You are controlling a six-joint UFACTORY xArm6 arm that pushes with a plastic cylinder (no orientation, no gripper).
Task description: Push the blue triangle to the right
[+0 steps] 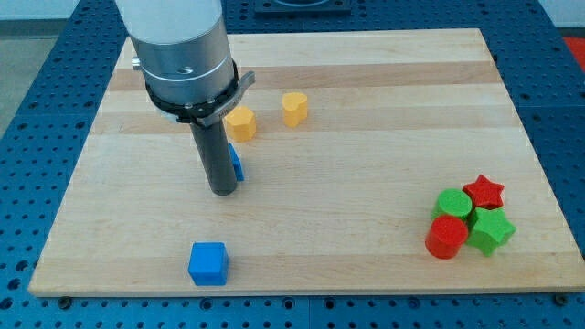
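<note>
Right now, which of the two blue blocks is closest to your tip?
The blue triangle, mostly hidden just behind my tip. The blue cube sits well apart, near the view's bottom edge.

The tabletop (366,110) is pale wood with fine lengthwise grain. On it, the blue triangle (237,163) and the blue cube (208,263) share one bright blue. Two blocks (240,122) (294,108) are yellow-orange. The star (484,192) and cylinder (447,237) are red; another cylinder (453,203) and star (491,230) are green. The rod (216,151) is dark grey.
</note>
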